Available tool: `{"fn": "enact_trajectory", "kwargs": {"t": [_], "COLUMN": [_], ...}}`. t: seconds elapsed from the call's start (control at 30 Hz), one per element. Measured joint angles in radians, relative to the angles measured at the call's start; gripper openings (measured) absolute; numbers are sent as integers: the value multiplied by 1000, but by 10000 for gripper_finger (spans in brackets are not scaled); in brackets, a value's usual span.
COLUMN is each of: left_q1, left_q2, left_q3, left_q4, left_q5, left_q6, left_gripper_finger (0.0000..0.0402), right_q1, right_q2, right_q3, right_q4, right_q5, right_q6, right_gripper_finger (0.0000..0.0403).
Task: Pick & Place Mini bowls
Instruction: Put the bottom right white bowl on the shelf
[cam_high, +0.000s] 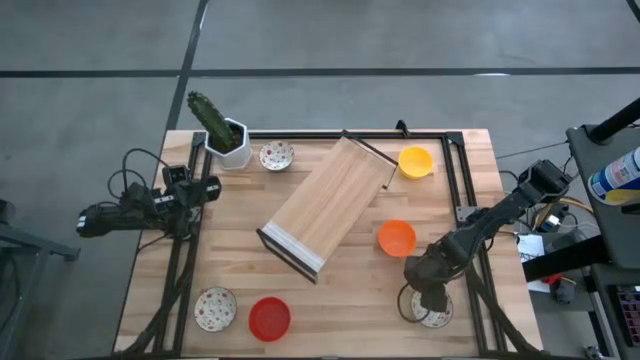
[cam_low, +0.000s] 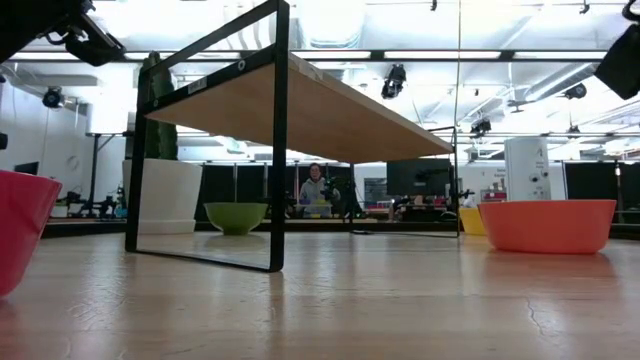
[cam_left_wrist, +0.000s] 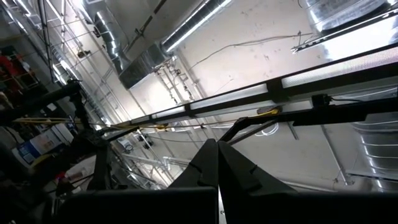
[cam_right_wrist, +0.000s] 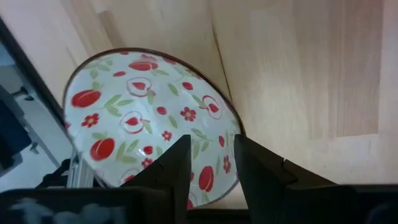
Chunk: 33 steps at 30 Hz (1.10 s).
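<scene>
At the worktop's near right corner, the right gripper straddles the rim of a patterned mini bowl, fingers open — grasp step, I judge; next, close and lift; left gripper parked aside, closed.

White bowl with red fruit, flowers, green leaves — plain bowls yellow, orange, red

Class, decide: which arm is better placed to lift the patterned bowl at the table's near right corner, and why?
The right. Its claw straddles that bowl's rim, while the left claw waits far off near the cactus pot.
</scene>
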<state>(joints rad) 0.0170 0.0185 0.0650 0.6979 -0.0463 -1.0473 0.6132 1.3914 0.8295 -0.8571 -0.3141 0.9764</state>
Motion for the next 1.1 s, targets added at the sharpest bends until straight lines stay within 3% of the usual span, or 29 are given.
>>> {"fn": "enact_trajectory", "kwargs": {"t": [0.57,1.1], "left_q1": [0,0], "left_q2": [1,4], "left_q3": [0,-2], "left_q4": [1,1], "left_q5": [0,0], "left_q6": [1,2], "left_gripper_finger": [0,0], "right_q1": [13,13], "right_q2": [-32,59], "right_q3": [30,15], "right_q4": [-5,4], "right_q5": [48,104], "right_q6": [-40,-105], "right_gripper_finger": [108,102]}}
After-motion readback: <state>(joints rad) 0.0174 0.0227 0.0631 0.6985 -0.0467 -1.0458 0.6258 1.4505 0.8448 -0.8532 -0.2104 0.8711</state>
